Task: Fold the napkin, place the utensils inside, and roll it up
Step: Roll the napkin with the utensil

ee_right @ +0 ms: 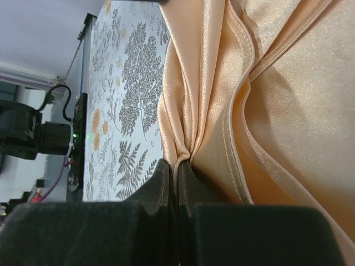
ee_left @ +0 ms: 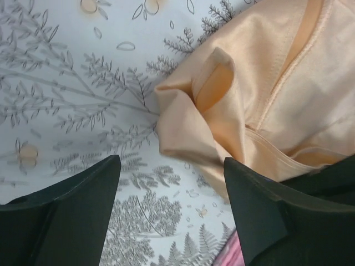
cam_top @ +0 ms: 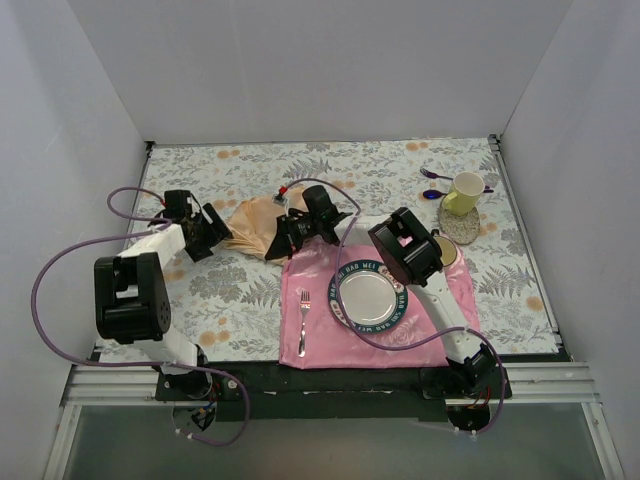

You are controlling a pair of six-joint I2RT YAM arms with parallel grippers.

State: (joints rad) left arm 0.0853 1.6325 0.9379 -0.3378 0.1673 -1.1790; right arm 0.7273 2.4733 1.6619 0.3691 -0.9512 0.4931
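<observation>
My right claw (ee_right: 177, 166) pinches the rumpled napkin (ee_right: 266, 111), my left claw (ee_left: 171, 162) gapes empty; folding looks unfinished, utensils and rolling remain

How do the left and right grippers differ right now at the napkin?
The left gripper is open, jaws wide apart; the right gripper is shut. The left gripper holds nothing, poised at a folded corner of the napkin; the right gripper pinches a fold of it. Both are at the napkin.
</observation>
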